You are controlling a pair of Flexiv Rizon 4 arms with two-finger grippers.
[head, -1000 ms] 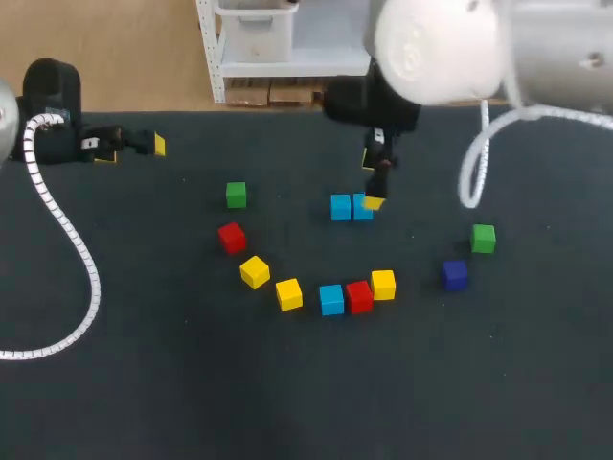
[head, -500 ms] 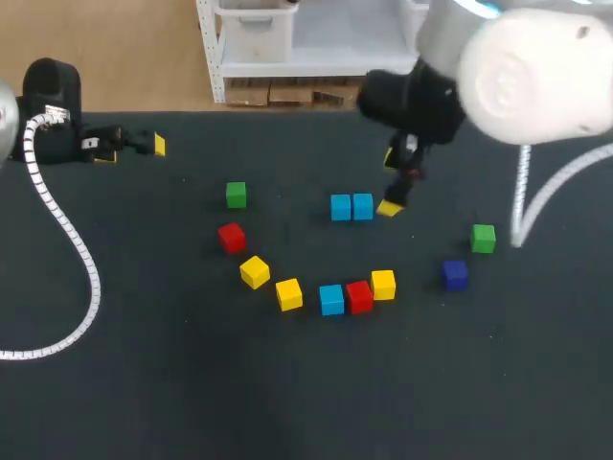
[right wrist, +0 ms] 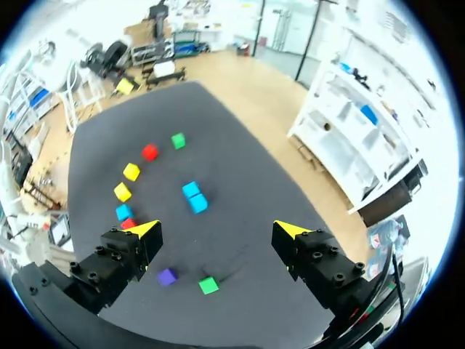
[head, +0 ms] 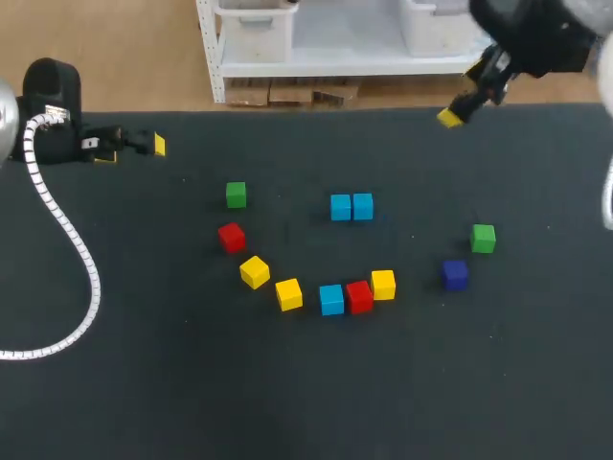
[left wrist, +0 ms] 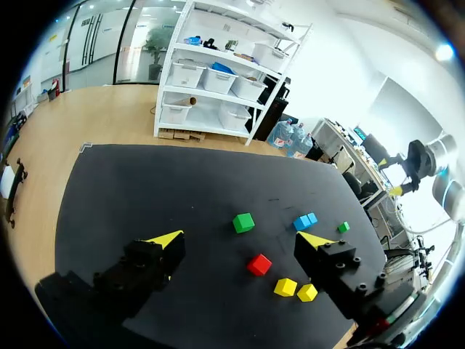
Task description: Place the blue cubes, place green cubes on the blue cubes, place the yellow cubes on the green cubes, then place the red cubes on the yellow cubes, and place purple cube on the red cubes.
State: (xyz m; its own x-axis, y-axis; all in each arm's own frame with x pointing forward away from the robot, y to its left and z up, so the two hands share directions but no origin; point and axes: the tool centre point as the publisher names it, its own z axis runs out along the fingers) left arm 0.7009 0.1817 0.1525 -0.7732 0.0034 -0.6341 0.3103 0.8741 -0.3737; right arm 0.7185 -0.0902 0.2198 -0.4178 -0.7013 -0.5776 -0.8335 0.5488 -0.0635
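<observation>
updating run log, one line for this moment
left end effector: open, empty | right end effector: open, empty | blue cube pair: side by side | stacking: none

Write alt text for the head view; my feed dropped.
Two blue cubes sit side by side at centre, nothing stacked on them. Nearer the robot curves an arc of red, yellow and blue cubes, with a green cube to either side and a purple cube at right. The left gripper and right gripper, both open and empty, are near the far corners.
</observation>
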